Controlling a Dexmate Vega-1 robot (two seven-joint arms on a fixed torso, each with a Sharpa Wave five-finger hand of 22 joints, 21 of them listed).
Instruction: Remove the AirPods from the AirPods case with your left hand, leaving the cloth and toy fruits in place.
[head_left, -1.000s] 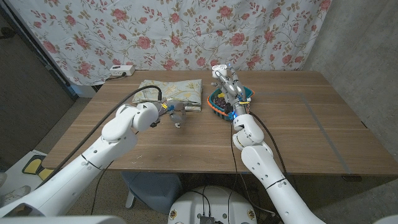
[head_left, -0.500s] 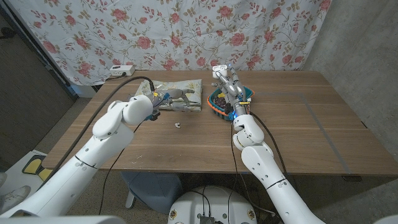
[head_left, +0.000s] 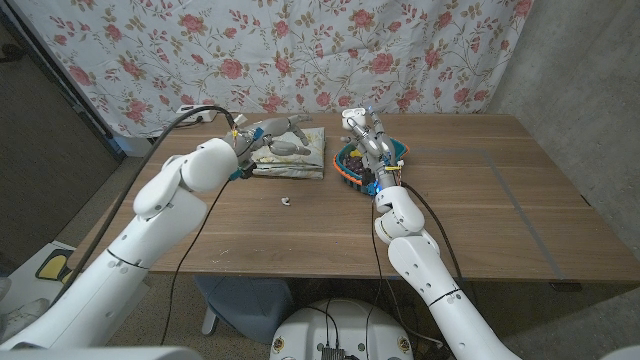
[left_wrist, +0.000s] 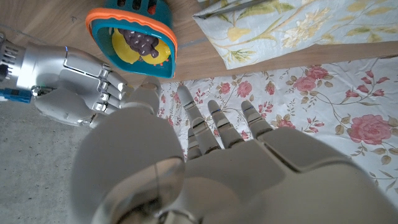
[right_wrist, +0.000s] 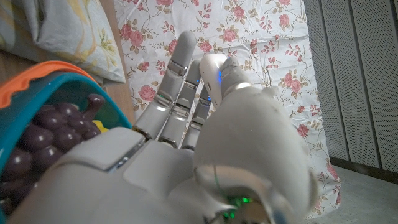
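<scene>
Earbud: a small white piece (head_left: 285, 200) lying alone on the bare wood of the table (head_left: 480, 220), in front of the cloth and well apart from both hands. It is too small in the head view to tell its shape in detail, which way it points, or how its long axis runs.

Case: a white rounded thing (head_left: 352, 113) sits at the fingertips of the right hand, above the basket; a blue light shows on it in the right wrist view (right_wrist: 219, 76). Whether its lid is up I cannot tell.

Left hand: the left hand (head_left: 277, 134) hovers over the cloth at the table's back, fingers spread and reaching toward the basket, nothing in them. In the left wrist view its fingers (left_wrist: 219, 124) reach out straight and apart.

Right hand: the right hand (head_left: 366, 140) is held level over the basket, its fingers pointing to the back and holding the white case at their tips.

Cloth: a folded pale cloth (head_left: 300, 155) with a yellow flower print, lying flat, just beside the basket.

Basket: a teal basket with an orange rim (head_left: 343, 168), holding dark purple toy grapes (right_wrist: 46, 121) and something yellow (left_wrist: 121, 46).

Backdrop: a rose-printed curtain (head_left: 250, 50) hangs behind the table.
</scene>
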